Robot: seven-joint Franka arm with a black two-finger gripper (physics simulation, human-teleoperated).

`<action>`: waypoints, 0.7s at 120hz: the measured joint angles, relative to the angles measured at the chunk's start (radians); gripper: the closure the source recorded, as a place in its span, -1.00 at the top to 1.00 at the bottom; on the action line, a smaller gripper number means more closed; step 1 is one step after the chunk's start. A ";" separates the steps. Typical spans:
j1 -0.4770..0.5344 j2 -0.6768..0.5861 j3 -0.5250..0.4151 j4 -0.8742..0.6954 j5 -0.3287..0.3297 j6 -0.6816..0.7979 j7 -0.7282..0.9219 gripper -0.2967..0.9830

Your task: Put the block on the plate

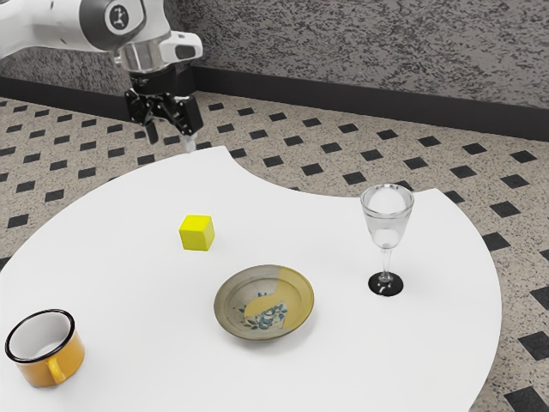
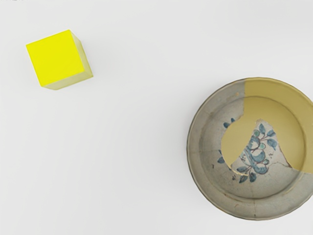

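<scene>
And here we are on the white table, with the yellow block sitting upright on the bare tabletop, near the plate but clearly apart from it, off toward the exterior view's left and farther from that camera. The arm comes in from the exterior view's upper left, and the jaws point downward in the air near the table's far edge, spread wide, nothing between them, well apart from the block. On the arm there's a round dark emblem with a pale design inside, too small to make out as any brand or wording. Over to the plate, and it's a looker: grayish, with a mustard-yellow section and blue leaves and fruit painted in the middle, a decoration rather than lettering. The wrist view gives us block and plate from above, with a stretch of white table between them. Out on the exterior view's right, a clear stemmed glass stands upright on its black foot; down at the lower left, there's the orange-yellow mug, upright, white inside, black-rimmed, its handle toward the camera. Beyond the table, dark diamonds dot the speckled floor.
</scene>
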 joint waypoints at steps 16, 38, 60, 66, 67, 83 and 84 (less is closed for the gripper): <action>0.000 0.001 0.000 0.000 0.000 0.004 0.005 0.54; -0.001 0.005 0.002 0.001 -0.001 0.002 0.011 0.54; 0.001 0.066 0.041 0.013 -0.018 0.011 0.014 0.54; 0.005 0.107 0.067 0.037 -0.030 0.022 0.012 0.54; 0.005 0.115 0.072 0.043 -0.032 0.024 0.011 0.54; 0.010 0.230 0.124 0.115 -0.049 0.059 0.006 0.54; 0.010 0.239 0.125 0.121 -0.050 0.061 0.006 0.54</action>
